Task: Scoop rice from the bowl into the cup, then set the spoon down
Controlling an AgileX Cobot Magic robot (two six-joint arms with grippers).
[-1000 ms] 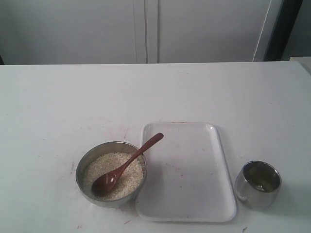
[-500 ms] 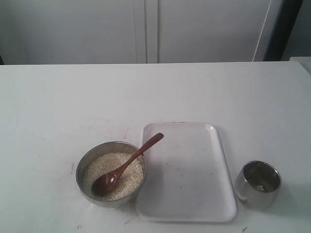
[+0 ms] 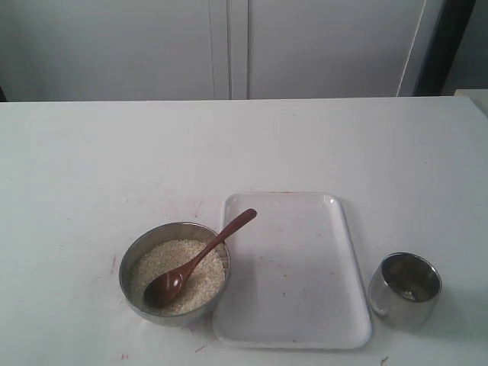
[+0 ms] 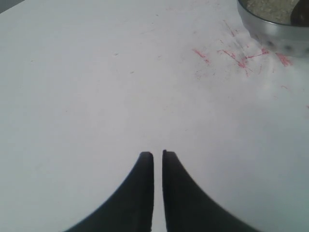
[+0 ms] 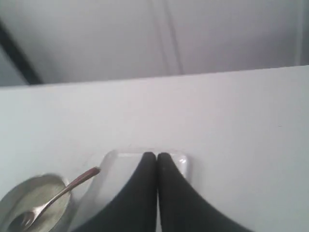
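Observation:
A wide dull metal bowl [image 3: 126, 271] holds off-white rice [image 3: 168, 259] at the front left of the table. The dark brown wooden spoon [image 3: 200, 259] lies with its scoop in the rice and its handle leaning over the rim toward the tray. The small shiny cup [image 3: 405, 290] stands at the front right. Neither arm shows in the exterior view. My left gripper [image 4: 158, 154] is slightly open and empty above bare table, with the bowl [image 4: 270, 26] off at the frame's corner. My right gripper [image 5: 157, 155] is shut and empty, with the spoon [image 5: 58, 193] and bowl [image 5: 34, 186] to one side.
A white rectangular tray [image 3: 347, 252] lies between bowl and cup; it also shows behind my right fingers as the tray [image 5: 113, 164]. Red scratch marks [image 4: 231, 50] spot the white table near the bowl. White cabinet doors [image 3: 229, 46] stand behind the table's far edge.

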